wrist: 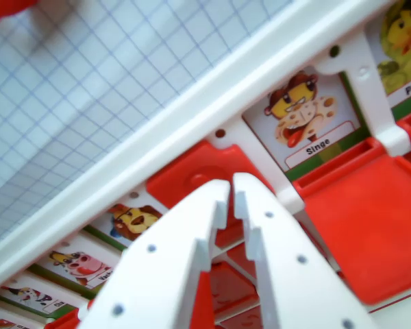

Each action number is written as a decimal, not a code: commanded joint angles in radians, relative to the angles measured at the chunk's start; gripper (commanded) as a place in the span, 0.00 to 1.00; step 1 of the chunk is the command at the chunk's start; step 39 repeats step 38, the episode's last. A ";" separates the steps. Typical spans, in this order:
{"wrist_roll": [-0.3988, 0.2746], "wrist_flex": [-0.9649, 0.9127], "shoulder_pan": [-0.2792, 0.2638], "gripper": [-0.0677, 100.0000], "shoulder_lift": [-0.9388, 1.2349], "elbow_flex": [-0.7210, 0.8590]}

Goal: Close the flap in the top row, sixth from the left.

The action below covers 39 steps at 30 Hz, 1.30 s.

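Note:
My white gripper [231, 186] reaches in from the bottom of the wrist view. Its two fingers are pressed almost together, with only a thin slit and nothing between them. The tips lie over a red flap [185, 179] of the white-framed game board [260, 62]; I cannot tell whether they touch it. Just to the wrist view's right stands an upright card showing a monkey, labelled "Singe" [303, 120]. Below that card a larger red flap [366, 223] lies flat.
More animal cards stand along the board: a yellow one [405, 41] at top right, a lion [133, 221] and a cow [79, 266] at lower left. A grid-patterned mat [89, 89] fills the upper left. A blurred red object [7, 9] sits in the top left corner.

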 commanded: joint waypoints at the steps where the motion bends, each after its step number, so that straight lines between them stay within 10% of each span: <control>1: -0.026 0.026 -0.006 0.00 0.087 -0.095; 20: -0.350 0.554 0.008 0.00 0.831 0.138; 39: -0.443 0.692 -0.256 0.00 1.111 0.279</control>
